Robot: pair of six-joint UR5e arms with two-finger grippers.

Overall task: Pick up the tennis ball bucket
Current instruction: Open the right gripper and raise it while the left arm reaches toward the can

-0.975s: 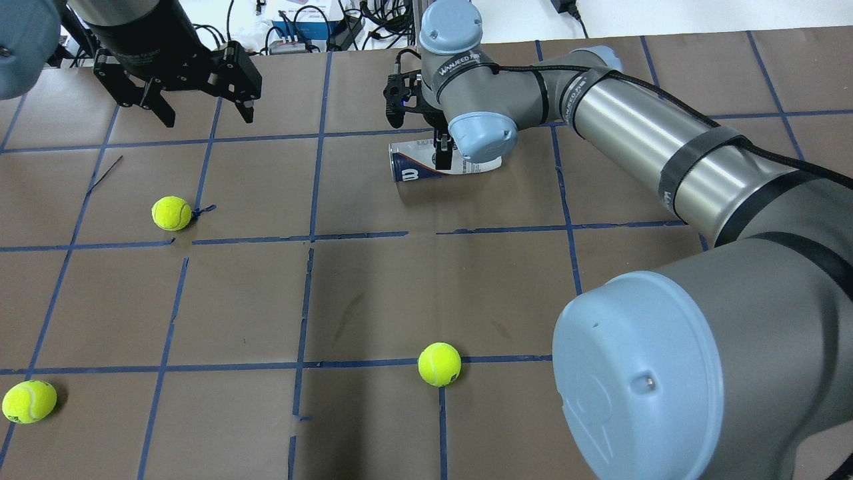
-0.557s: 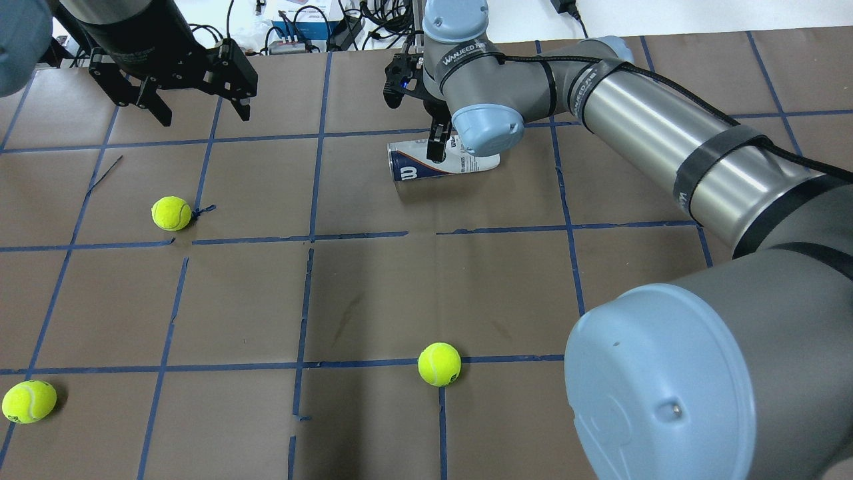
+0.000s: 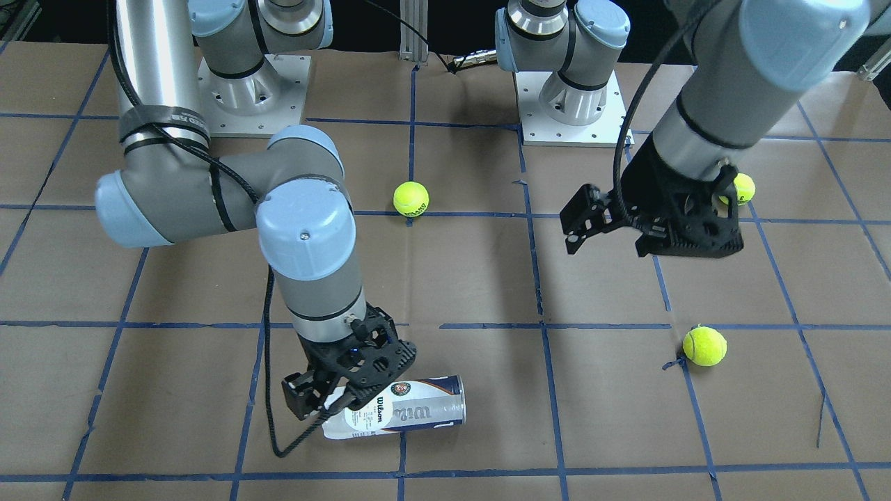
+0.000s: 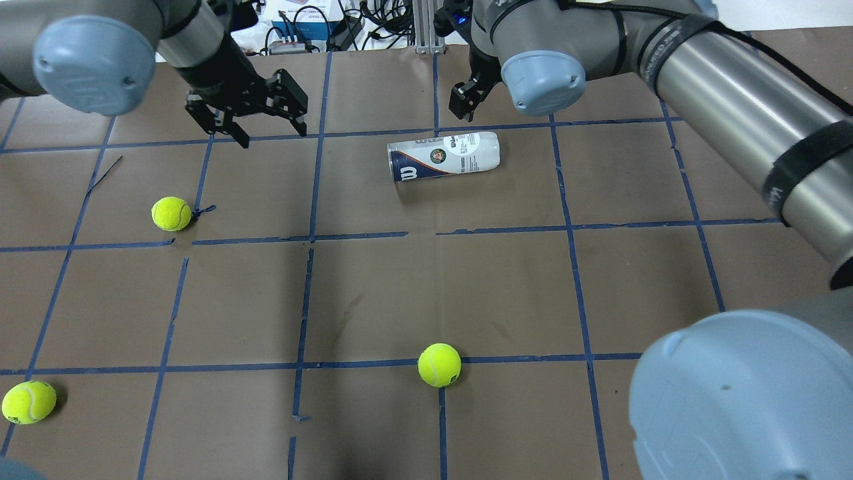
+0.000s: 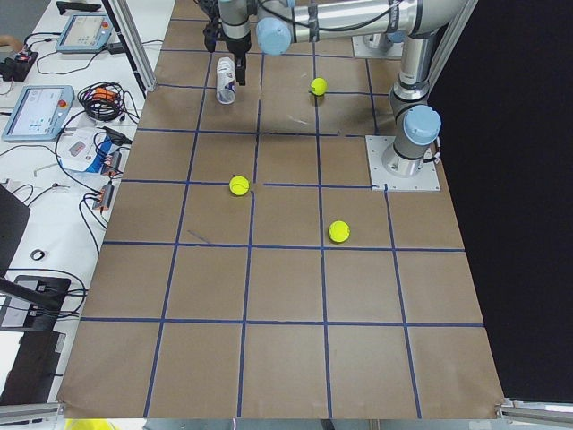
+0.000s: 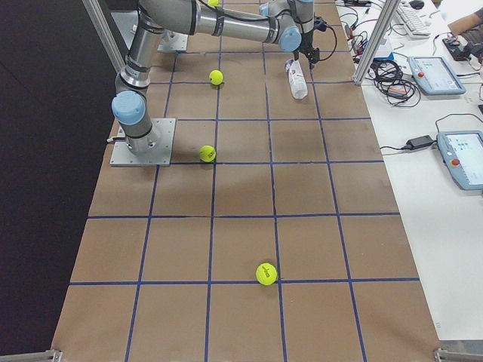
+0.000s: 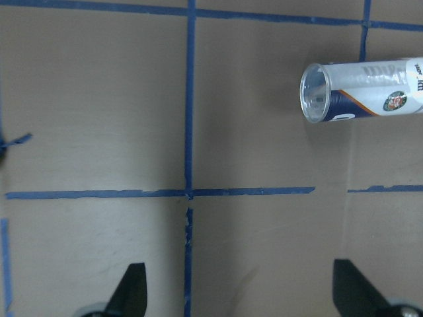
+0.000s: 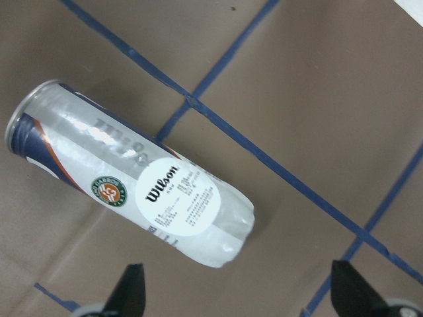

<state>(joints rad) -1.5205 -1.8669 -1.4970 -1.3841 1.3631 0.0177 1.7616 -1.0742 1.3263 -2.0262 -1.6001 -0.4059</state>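
Lying on its side on the table [image 4: 426,280], long axis crosswise to the robot, the can [image 4: 443,157] is seen just beside the wide-open right gripper [image 8: 239,292], with the open left gripper [image 4: 272,130] well apart.

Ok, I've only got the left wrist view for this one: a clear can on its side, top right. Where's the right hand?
Observer: The right hand is open above the clear-plastic tennis ball can with the white and navy label, not touching it.
Operator: Over which end?
Observer: Nearer its closed end than its silvery rim.
Operator: Any balls about?
Observer: Five yellow-green tennis balls lie loose on the brown paper-covered table, all apart from the can.
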